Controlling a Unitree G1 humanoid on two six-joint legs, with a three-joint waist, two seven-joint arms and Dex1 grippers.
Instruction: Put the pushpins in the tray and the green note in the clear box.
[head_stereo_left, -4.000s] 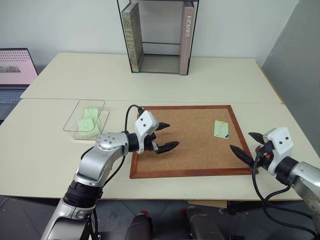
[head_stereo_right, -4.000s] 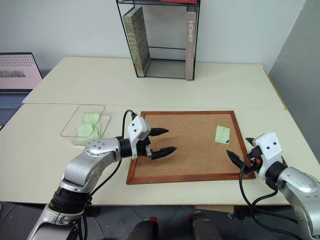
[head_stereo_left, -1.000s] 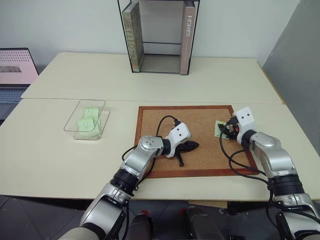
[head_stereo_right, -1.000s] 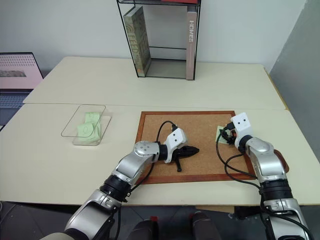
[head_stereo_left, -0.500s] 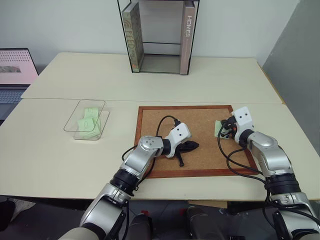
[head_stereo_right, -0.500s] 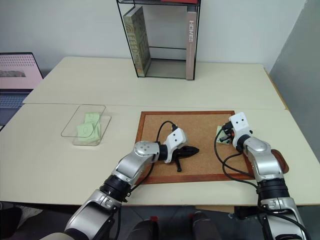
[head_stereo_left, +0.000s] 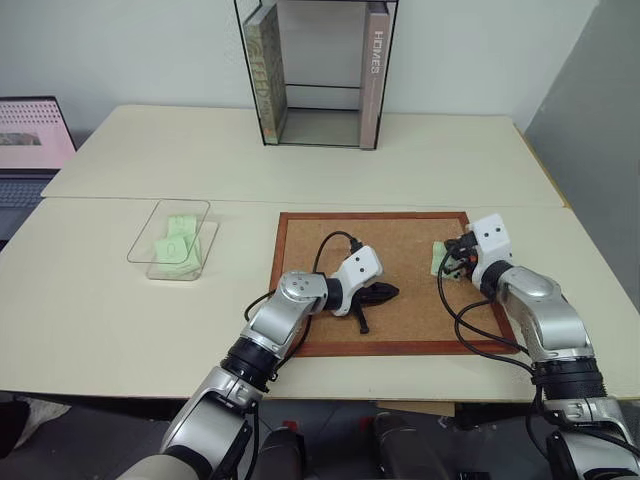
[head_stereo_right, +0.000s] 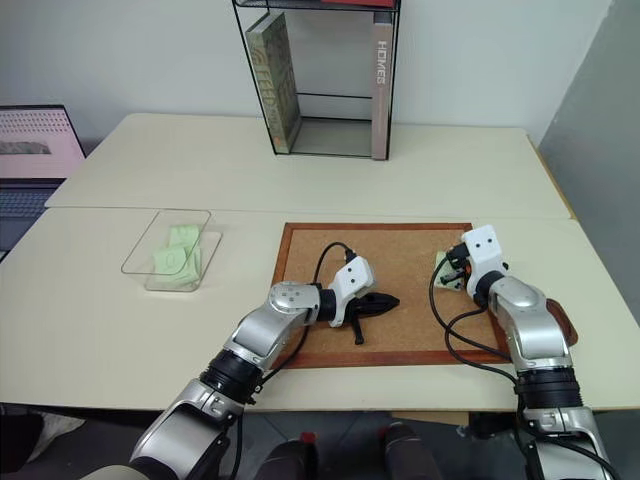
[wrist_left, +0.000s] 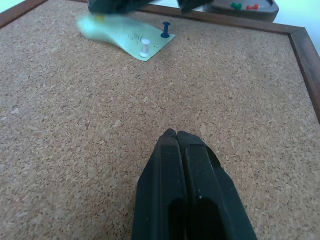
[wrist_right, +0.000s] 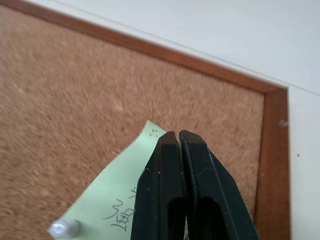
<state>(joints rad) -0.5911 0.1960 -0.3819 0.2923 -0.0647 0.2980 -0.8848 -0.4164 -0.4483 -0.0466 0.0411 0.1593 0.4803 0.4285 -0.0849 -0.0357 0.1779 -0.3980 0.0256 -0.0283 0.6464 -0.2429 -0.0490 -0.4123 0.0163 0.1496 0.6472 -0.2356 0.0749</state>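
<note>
Right jaws pinch a yellow pushpin in the green note; left jaws rest together on the corkboard.

The bench (head_stereo_left: 120, 320) carries the corkboard (head_stereo_left: 400, 235), and the clear box (head_stereo_left: 170, 243), already holding green slips, lies well apart from both jaws on the left gripper's far side. The left gripper (wrist_left: 176, 136) sits mid-board with jaws pressed together on nothing, seemingly parked out of the way. The right gripper (wrist_right: 178, 137) has its jaws clamped on a yellow pushpin at one edge of the green note (wrist_right: 125, 200), which curls up because a white pushpin (wrist_left: 144, 46) holds its other end; a blue pushpin (wrist_left: 165, 29) stands just beside that end. The tray (wrist_left: 245, 7), behind the right jaws, holds green and red pins.
</note>
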